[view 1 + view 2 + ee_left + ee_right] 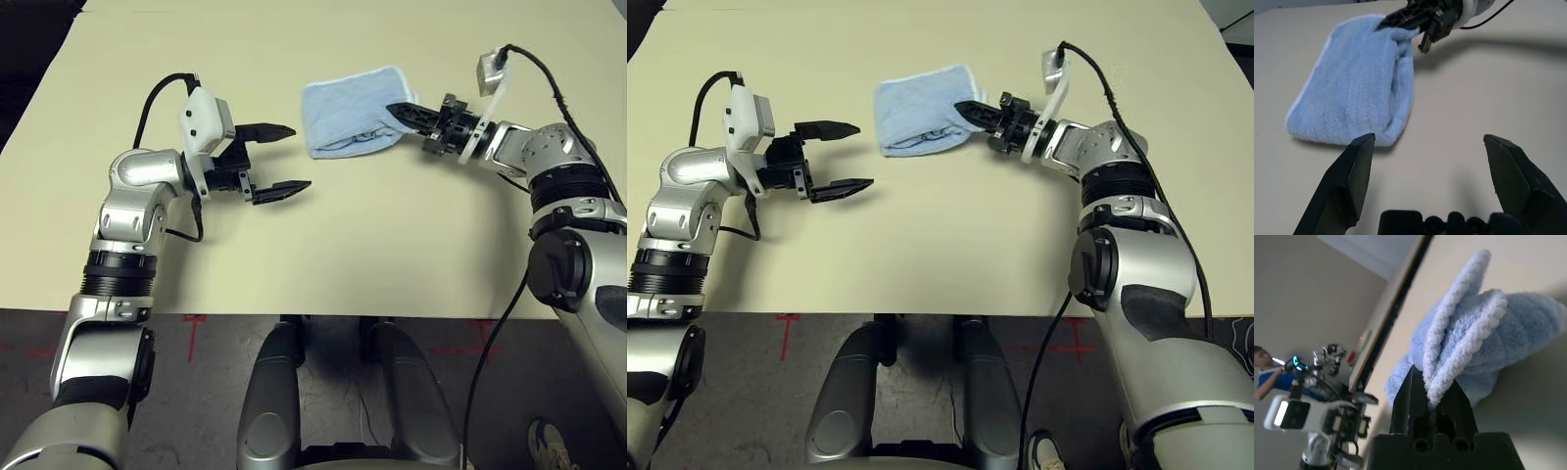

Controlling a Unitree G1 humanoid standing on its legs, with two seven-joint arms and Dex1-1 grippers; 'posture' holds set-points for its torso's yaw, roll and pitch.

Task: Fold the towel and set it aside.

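The light-blue towel [351,112] lies folded into a small thick rectangle on the cream table, right of centre toward the far side. My right gripper [402,112] reaches in from the right and is shut on the towel's right edge; in the right wrist view its black fingers [1409,396] pinch the white-edged layers [1459,357]. My left gripper [281,159] hovers open over bare table a short way left of the towel, with nothing between its fingers. The left wrist view looks between the spread fingers [1347,181] at the towel [1352,88] and the right gripper [1400,17] on its far corner.
The cream table [392,245] stretches bare around the towel, with its near edge just in front of my body. Black cables run from both wrists. In the right wrist view a person [1266,369] shows far off beyond the table.
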